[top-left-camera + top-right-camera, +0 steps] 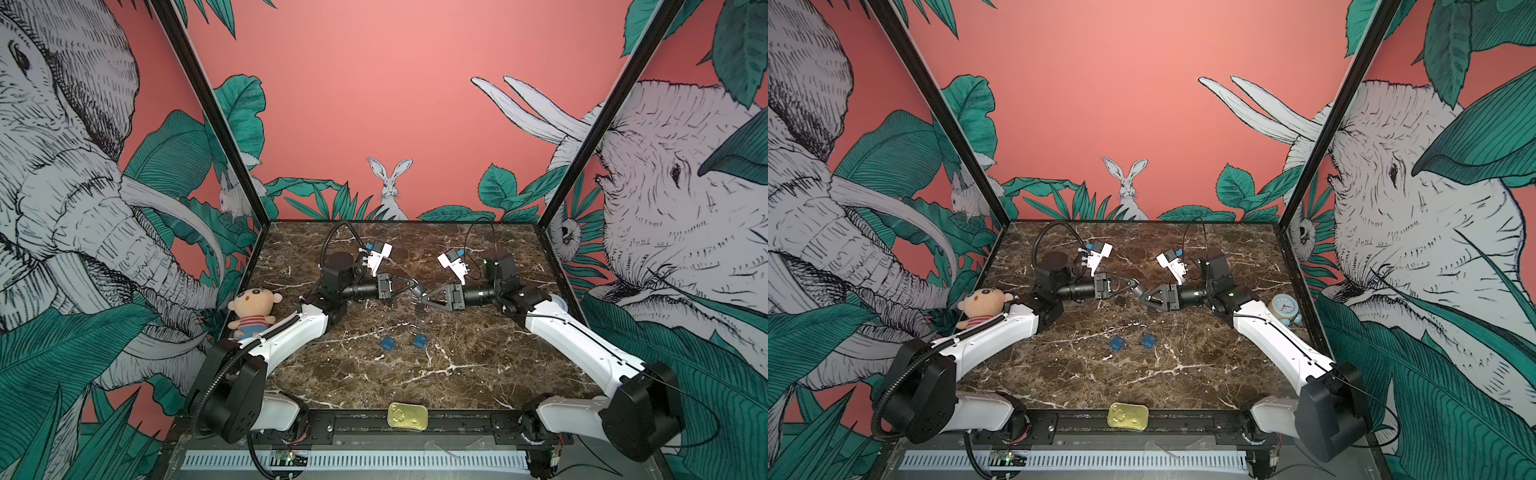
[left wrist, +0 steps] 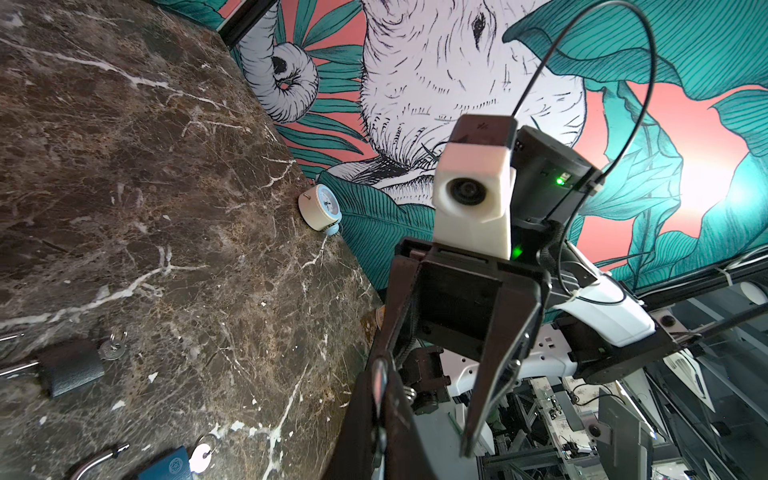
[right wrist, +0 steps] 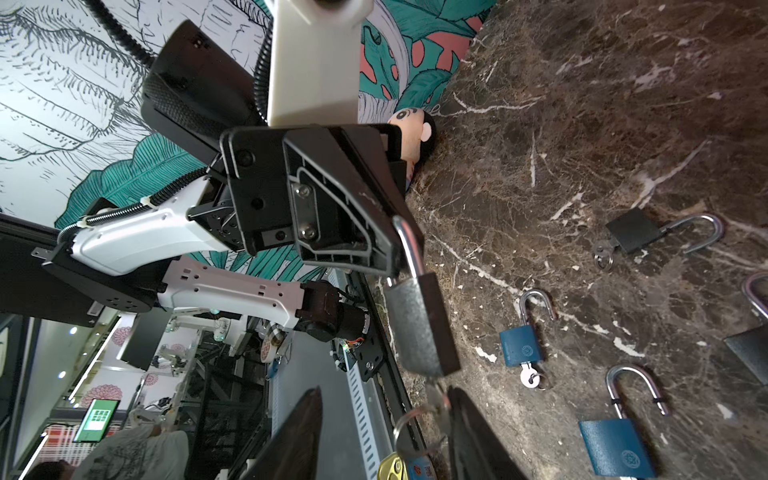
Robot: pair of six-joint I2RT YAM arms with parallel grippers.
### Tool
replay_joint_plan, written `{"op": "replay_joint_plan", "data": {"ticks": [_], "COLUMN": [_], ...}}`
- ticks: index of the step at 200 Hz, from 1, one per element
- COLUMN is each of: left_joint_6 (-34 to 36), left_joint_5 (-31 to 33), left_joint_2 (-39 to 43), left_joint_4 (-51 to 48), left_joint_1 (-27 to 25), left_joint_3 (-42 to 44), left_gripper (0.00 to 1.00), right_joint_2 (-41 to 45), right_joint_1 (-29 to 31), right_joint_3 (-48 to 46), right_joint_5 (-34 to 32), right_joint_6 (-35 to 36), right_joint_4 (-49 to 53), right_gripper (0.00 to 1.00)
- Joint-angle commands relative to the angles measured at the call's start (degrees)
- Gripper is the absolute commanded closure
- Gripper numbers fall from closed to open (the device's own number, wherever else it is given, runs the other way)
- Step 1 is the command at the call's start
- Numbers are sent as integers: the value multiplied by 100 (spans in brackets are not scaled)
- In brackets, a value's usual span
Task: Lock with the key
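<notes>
A black padlock (image 3: 419, 324) hangs above the marble table (image 1: 478, 353) by its steel shackle (image 3: 405, 245). My left gripper (image 3: 399, 253) is shut on that shackle; in its own wrist view a silver sliver of shackle (image 2: 379, 384) shows between its closed fingers. The key (image 3: 434, 401) sticks out of the padlock's underside with a wire ring (image 3: 409, 424) dangling from it. My right gripper (image 3: 385, 390) is open, and one finger (image 3: 469, 432) sits right beside the key. In both top views the two grippers (image 1: 412, 286) (image 1: 419, 296) meet tip to tip at mid-table.
Two blue padlocks (image 1: 387, 343) (image 1: 419, 340) lie open on the table, with a black one (image 3: 631, 230) further back and another (image 3: 748, 345) at the frame edge. A plush doll (image 1: 253, 309) sits left, an alarm clock (image 1: 1284, 306) right, a tin (image 1: 407, 415) at the front edge.
</notes>
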State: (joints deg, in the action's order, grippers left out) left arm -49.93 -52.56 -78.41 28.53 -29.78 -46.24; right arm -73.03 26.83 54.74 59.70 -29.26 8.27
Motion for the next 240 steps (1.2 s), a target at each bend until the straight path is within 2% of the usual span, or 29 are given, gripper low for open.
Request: {"op": "replay_joint_plan", "data": {"ticks": [1, 100, 145, 240], "left_joint_6": [138, 141, 56, -229], "left_joint_5": [28, -46, -11, -58], "left_joint_2": [139, 298, 283, 168], "left_joint_4": [-84, -113, 0, 366], "left_joint_1": [43, 51, 46, 47], "left_joint_3": [-126, -183, -201, -226], "left_gripper": [100, 100, 100, 100], "right_joint_2": [227, 155, 56, 6], "right_joint_1": [-30, -70, -55, 15], "right_joint_3": [164, 428, 364, 348], "right_joint_5": [-34, -372, -255, -373], "right_joint_6": [152, 346, 284, 372], "right_joint_4": [-45, 274, 198, 175], "right_gripper": [48, 47, 56, 54]}}
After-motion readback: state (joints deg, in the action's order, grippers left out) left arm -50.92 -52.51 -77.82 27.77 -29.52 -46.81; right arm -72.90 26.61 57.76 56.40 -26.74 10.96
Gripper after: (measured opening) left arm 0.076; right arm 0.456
